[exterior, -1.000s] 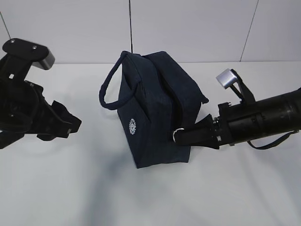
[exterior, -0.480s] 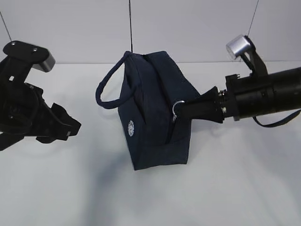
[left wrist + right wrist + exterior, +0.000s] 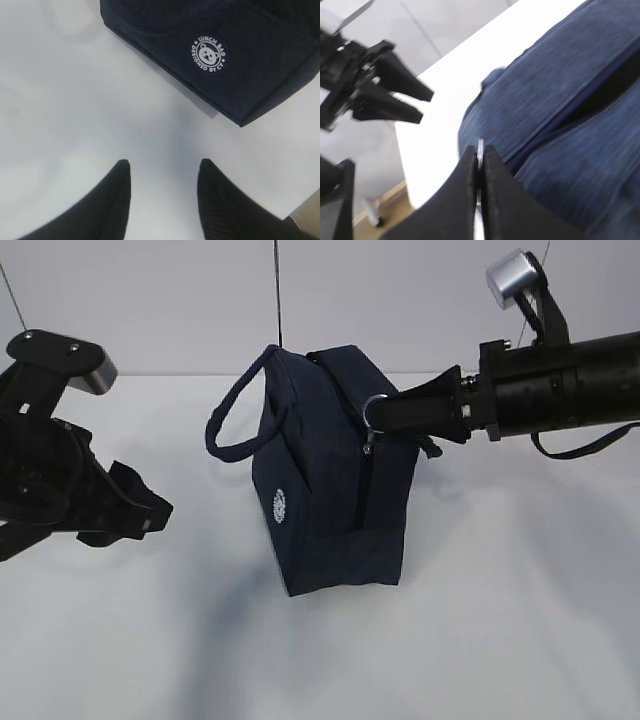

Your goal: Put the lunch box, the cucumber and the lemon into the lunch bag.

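Bag stands upright at the middle of the white table, navy fabric, 1 loop handle arching off its left top edge. Round white logo low on the face toward me; in the left wrist view the same logo shows a bear's head ringed with lettering.

Black zipper runs down the right front edge of the bag, from the top corner to near the base. Metal ring pull sits at the upper end of that run, at the top right corner.

Right gripper reaches in from the right, level with the bag's top, arm roughly horizontal. Its fingers are clenched on the ring; the right wrist view shows the 2 black fingers pressed together with the thin ring edge-on between them. Blue fabric and a dark line of zipper fill the right part of that view, blurred.

Left gripper hangs over the table well to the left of the bag, touching nothing. Released: in its wrist view the 2 fingertips stand apart over bare table, the bag's lower corner just beyond them.

Lunch box, cucumber and lemon: not visible in any view.
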